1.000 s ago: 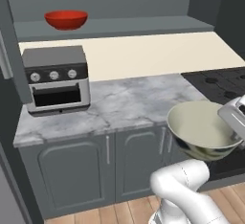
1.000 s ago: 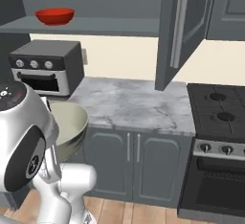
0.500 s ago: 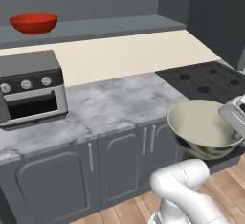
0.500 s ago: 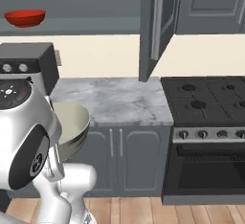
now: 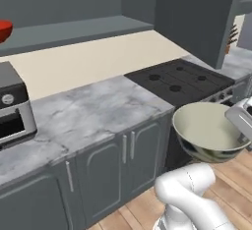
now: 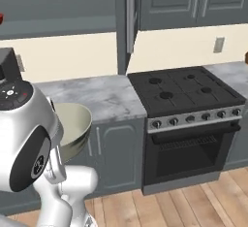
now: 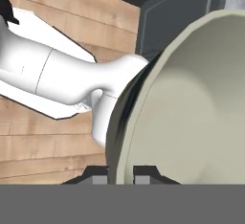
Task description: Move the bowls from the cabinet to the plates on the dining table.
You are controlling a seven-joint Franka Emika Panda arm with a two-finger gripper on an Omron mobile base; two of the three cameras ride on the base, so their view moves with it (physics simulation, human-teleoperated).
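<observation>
The cream-beige bowl (image 5: 204, 126) hangs in front of the robot above the wooden floor, clear of the counter. My gripper (image 7: 119, 176) is shut on its rim, one fingertip (image 7: 98, 179) on each side of the wall. The bowl (image 6: 72, 124) also peeks out behind the arm in the right base view, and its pale inside (image 7: 191, 108) fills the right of the hand view. The red bowl (image 5: 3, 29) sits on the cabinet shelf (image 5: 74, 27) at the far left edge. The cabinet door (image 6: 130, 17) stands open. The plates and the dining table are out of view.
A black gas stove (image 6: 184, 90) with an oven door (image 6: 189, 153) below stands right of the marble counter (image 5: 88, 116). A toaster oven (image 5: 12, 108) sits at the counter's left end. Grey base cupboards (image 5: 128, 160) lie close ahead, with wooden floor (image 6: 193, 206) below.
The whole picture has slid left, so the base has moved to the right: toaster oven and red bowl now sit at the left edge and the stove has come in. The bowl stays gripped.
</observation>
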